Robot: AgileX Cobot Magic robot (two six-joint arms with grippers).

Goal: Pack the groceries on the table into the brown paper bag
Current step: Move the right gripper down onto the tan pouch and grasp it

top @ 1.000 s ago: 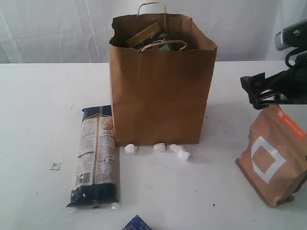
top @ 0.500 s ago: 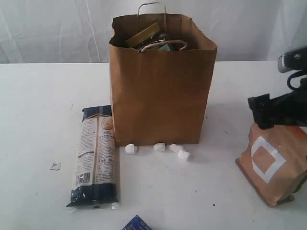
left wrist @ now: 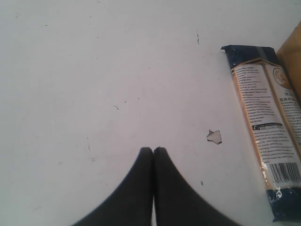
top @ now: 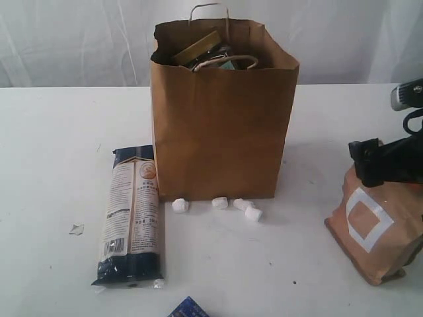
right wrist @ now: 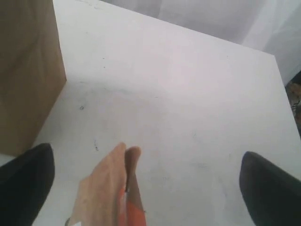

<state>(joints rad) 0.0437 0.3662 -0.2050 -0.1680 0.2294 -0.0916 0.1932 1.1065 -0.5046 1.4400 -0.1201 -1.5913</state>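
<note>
Pouch grab: right jaws spread over orange-labelled kraft pouch (top: 375,238); next, pinch top, lift into tall brown paper bag (top: 221,132). Left jaws pressed together.

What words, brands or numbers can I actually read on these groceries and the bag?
Nothing here can be read as words or numbers.
pasta packet: blocks of small print, a round emblem and a barcode, all too small and blurred to read.
kraft pouch: a white square outline as a sign; no letters legible.
brown paper bag: no print visible.
</note>
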